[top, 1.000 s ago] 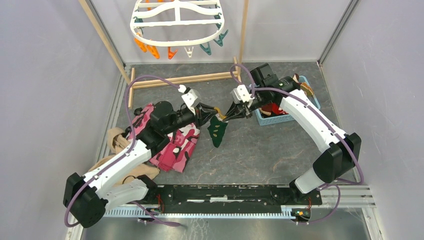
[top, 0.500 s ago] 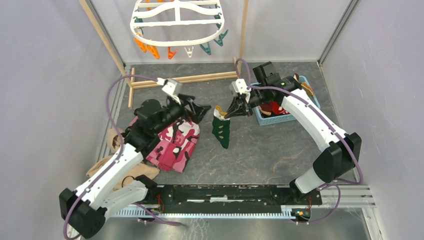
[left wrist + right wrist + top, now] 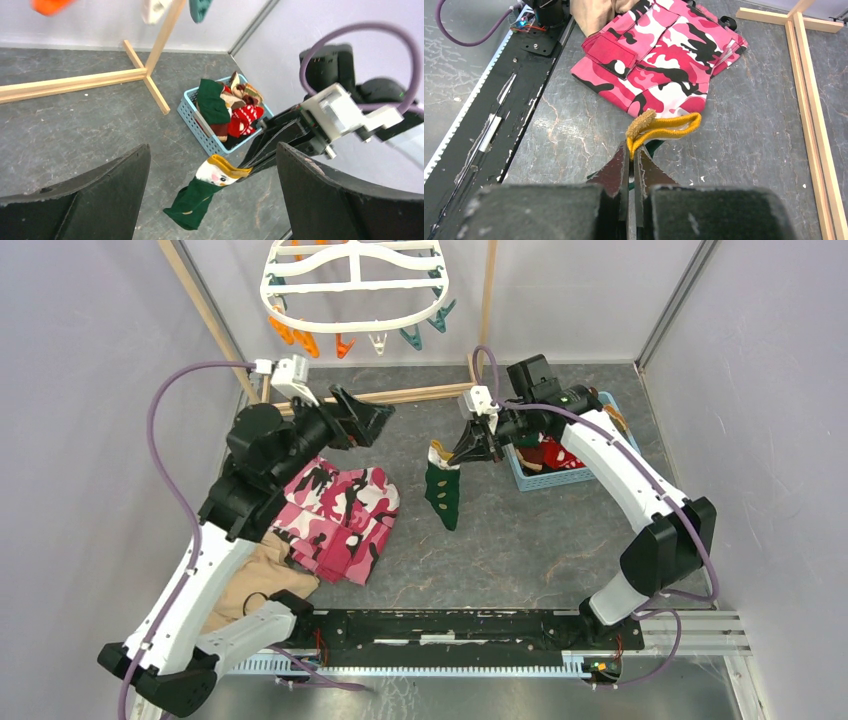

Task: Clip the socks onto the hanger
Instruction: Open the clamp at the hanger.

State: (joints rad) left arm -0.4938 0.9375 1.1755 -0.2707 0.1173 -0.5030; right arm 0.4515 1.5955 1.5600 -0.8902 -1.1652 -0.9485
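Observation:
A dark green sock [image 3: 443, 495] with a yellow cuff [image 3: 664, 127] and a white face patch hangs from my right gripper [image 3: 458, 455], which is shut on the cuff [image 3: 630, 145]. My left gripper [image 3: 375, 420] stands wide open to the left of the sock, apart from it, with nothing between its fingers [image 3: 212, 146]. The sock [image 3: 192, 202] shows between them, further off. The white oval hanger [image 3: 340, 322] hangs at the back with orange, white and teal clips [image 3: 300, 338]. More socks [image 3: 212, 100] lie in a blue basket [image 3: 197, 125].
A pink camouflage garment [image 3: 340, 520] lies on the grey floor left of the sock, a tan cloth [image 3: 250, 585] beside it. The wooden stand's base bars [image 3: 370, 398] run across the back. The blue basket [image 3: 560, 478] sits under the right arm. Grey walls close both sides.
My left gripper opened, let go of the green sock and rose back to the left. The right gripper kept the cuff and shifted slightly; the sock now hangs from it alone.

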